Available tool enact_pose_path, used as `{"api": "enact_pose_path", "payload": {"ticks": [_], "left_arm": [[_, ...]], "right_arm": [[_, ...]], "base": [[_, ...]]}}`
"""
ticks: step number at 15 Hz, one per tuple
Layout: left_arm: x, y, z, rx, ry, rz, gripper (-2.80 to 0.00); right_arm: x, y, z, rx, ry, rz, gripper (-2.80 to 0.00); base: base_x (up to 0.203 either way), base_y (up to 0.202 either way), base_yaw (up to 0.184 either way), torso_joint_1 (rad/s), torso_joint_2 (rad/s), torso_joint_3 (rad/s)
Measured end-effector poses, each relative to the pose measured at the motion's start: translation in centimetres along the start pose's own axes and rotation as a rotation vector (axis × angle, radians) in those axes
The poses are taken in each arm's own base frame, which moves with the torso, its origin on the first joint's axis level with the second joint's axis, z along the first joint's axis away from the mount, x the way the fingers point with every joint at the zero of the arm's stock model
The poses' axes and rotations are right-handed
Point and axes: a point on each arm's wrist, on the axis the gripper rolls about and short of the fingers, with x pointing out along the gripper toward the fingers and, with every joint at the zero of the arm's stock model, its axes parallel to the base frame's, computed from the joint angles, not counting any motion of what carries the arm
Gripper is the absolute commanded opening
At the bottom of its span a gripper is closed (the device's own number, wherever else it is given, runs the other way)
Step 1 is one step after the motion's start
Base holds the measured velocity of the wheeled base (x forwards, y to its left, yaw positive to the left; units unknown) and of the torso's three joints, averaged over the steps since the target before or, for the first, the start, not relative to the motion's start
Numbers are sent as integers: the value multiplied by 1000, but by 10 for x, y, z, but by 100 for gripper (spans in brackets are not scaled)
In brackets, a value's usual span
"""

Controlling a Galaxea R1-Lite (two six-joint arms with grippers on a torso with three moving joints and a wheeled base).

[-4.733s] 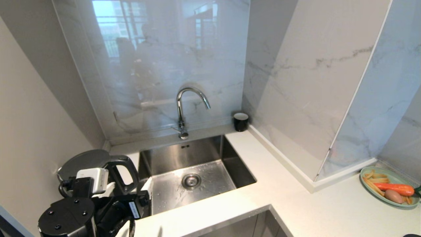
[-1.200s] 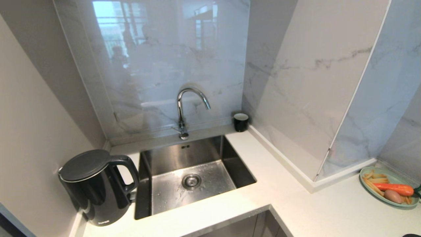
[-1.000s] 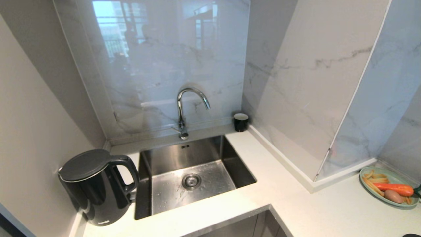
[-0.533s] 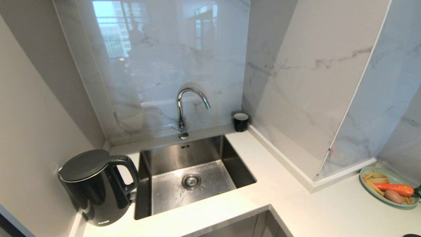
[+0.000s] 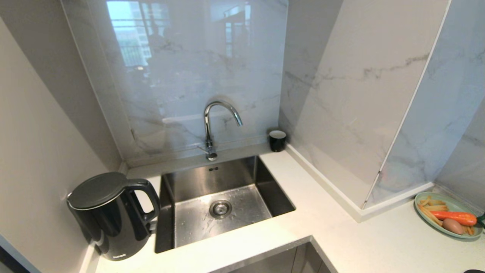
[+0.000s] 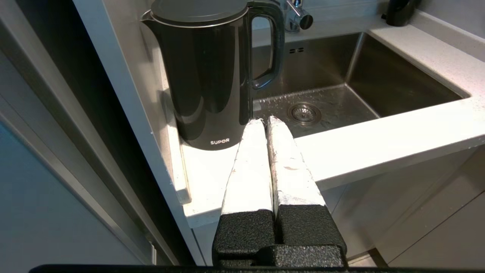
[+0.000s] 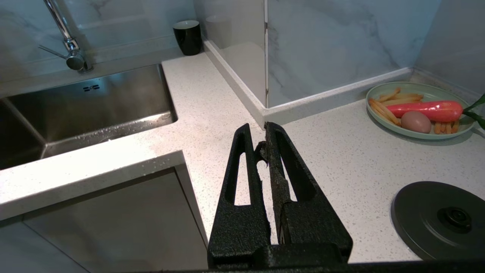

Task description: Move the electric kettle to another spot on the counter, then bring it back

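Note:
The glossy black electric kettle [image 5: 110,220] stands upright on the white counter [image 5: 341,235] at the far left, between the wall and the sink, handle toward the sink. Neither arm shows in the head view. In the left wrist view my left gripper [image 6: 265,120] is shut and empty, drawn back in front of the counter [image 6: 379,144] edge and apart from the kettle [image 6: 204,76]. My right gripper [image 7: 261,131] is shut and empty too, parked before the counter [image 7: 212,106] corner to the right of the sink.
A steel sink [image 5: 219,201] with a curved tap [image 5: 212,121] lies right of the kettle. A small black cup [image 5: 277,140] stands in the back corner. At the far right are a green plate of food [image 5: 447,218] and a round black base disc [image 7: 443,218].
Some seconds ago the left arm stood at the kettle's handle; it has since left the head view. The kettle stays in the same place. Nothing has moved over the last second.

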Motion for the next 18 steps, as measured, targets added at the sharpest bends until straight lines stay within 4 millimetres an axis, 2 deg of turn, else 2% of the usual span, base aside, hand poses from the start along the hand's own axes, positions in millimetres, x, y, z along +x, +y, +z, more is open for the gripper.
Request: {"api": "enact_pose_path", "payload": {"ticks": [18], "left_arm": [[0, 0, 0, 1, 1, 0, -280]], "right_arm": [[0, 0, 0, 0, 0, 0, -280]], "base": [[0, 0, 0, 0, 0, 0]]}}
